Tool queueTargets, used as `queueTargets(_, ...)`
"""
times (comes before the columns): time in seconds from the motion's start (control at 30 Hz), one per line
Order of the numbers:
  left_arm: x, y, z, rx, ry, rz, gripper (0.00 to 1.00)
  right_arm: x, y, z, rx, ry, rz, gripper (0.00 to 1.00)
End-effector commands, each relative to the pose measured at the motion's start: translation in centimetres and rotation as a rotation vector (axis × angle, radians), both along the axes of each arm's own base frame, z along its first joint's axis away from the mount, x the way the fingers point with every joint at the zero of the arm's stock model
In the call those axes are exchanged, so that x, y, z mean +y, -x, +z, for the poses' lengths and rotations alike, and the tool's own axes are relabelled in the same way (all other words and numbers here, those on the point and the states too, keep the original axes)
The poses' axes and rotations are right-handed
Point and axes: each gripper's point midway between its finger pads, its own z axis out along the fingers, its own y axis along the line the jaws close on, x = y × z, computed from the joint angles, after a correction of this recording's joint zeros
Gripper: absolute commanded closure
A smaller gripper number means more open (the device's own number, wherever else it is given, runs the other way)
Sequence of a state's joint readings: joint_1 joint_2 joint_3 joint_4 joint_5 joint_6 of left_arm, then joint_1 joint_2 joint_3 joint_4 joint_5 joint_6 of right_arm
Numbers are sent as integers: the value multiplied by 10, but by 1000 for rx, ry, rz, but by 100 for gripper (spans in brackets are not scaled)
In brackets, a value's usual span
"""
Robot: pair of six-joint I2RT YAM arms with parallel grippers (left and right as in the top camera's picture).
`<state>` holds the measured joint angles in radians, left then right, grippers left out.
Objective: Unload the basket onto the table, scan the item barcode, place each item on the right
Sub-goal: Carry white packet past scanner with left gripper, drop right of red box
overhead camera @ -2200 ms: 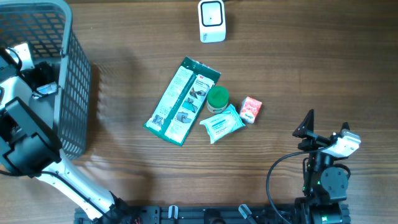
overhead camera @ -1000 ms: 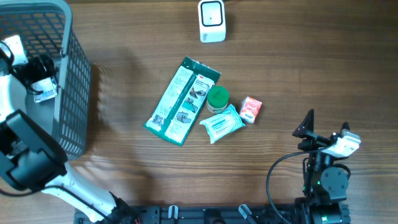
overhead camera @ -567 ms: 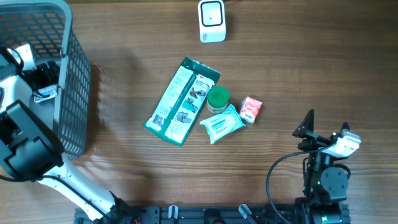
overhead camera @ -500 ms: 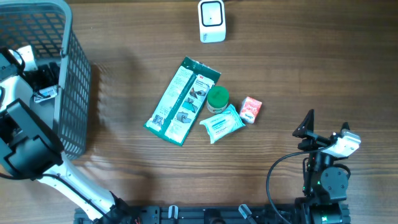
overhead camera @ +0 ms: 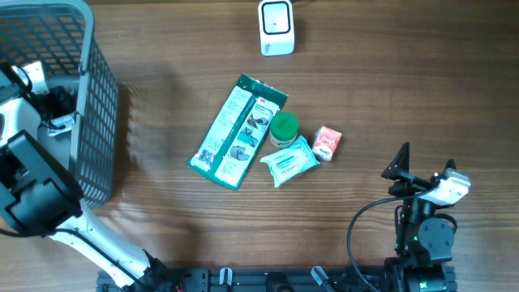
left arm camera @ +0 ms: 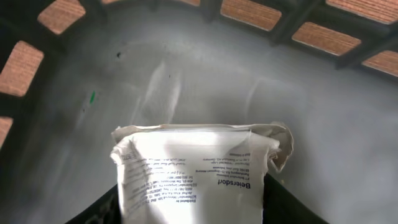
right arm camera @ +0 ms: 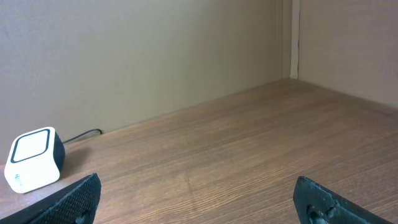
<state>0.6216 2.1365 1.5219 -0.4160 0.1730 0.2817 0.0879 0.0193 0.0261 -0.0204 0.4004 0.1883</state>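
My left claw [left arm camera: 189, 208], at the bottom edge of the wrist view, has just pulled in from a little over half open to about half. Its dark fingers [left arm camera: 102, 208] now press either side of the white packet [left arm camera: 193, 165]. I judge that a grip. The packet sits over the grey floor of the basket [left arm camera: 261, 81], small print facing me; I can't make out a barcode. Overhead, that puts it at the upper left of the frame, well apart from the scanner [overhead camera: 276, 27] at top centre. So the carry looks done, and the release comes next. My right claw [right arm camera: 199, 202] hangs wide and empty, lower right.
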Motion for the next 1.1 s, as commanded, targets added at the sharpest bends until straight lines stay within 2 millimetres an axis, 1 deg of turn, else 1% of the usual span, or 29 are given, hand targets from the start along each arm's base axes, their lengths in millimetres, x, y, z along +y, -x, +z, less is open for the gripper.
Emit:
queueTargets(0.0, -2, -3, 74, -132, -41, 32, 51, 0, 0, 3, -10, 2, 0, 0)
queueTargets(0.07, -3, -2, 110, -193, -69, 46, 51, 0, 0, 3, -11, 2, 0, 0)
queueTargets(0.13, -7, 3, 160, -282, -97, 74, 52, 0, 0, 3, -10, 2, 0, 0)
queueTargets(0.17, -10, 7, 178, -317, -101, 90, 52, 0, 0, 3, -10, 2, 0, 0)
queueTargets(0.2, -18, 13, 210, -377, -102, 109, 54, 0, 0, 3, -11, 2, 0, 0)
queueTargets(0.23, -25, 17, 227, -410, -99, 103, 54, 0, 0, 3, -10, 2, 0, 0)
queueTargets(0.3, -53, 24, 267, -495, -79, 31, 54, 0, 0, 3, -11, 2, 0, 0)
queueTargets(0.33, -76, 29, 294, -563, -43, -8, 53, 0, 0, 3, -11, 2, 0, 0)
queueTargets(0.37, -95, 34, 314, -615, -6, -35, 53, 0, 0, 3, -10, 2, 0, 0)
queueTargets(0.4, -112, 37, 328, -653, 27, -67, 53, 0, 0, 3, -11, 2, 0, 0)
queueTargets(0.43, -137, 40, 345, -697, 69, -120, 53, 0, 0, 3, -11, 2, 0, 0)
queueTargets(0.47, -156, 42, 356, -723, 99, -164, 53, 0, 0, 3, -11, 2, 0, 0)
queueTargets(0.5, -183, 44, 367, -748, 138, -218, 53, 0, 0, 3, -11, 1, 0, 0)
queueTargets(0.53, -205, 44, 373, -759, 165, -270, 52, 0, 0, 3, -11, 2, 0, 0)
queueTargets(0.57, -227, 43, 376, -762, 197, -317, 52, 0, 0, 3, -10, 2, 0, 0)
queueTargets(0.63, -286, 40, 374, -742, 264, -446, 53, 0, 0, 3, -11, 2, 0, 0)
queueTargets(0.7, -344, 40, 366, -700, 328, -580, 53, 0, 0, 3, -11, 2, 0, 0)
queueTargets(0.77, -401, 40, 352, -654, 381, -704, 54, 0, 0, 3, -11, 2, 0, 0)
queueTargets(0.8, -425, 40, 346, -634, 396, -751, 54, 0, 0, 3, -11, 2, 0, 0)
queueTargets(0.87, -470, 39, 327, -589, 417, -828, 54, 0, 0, 3, -10, 2, 0, 0)
queueTargets(0.93, -527, 38, 299, -539, 436, -922, 53, 0, 0, 3, -11, 2, 0, 0)
queueTargets(1.0, -561, 34, 277, -518, 430, -960, 53, 0, 0, 3, -11, 2, 0, 0)
queueTargets(1.07, -605, 32, 248, -497, 439, -1021, 52, 0, 0, 3, -10, 2, 0, 0)
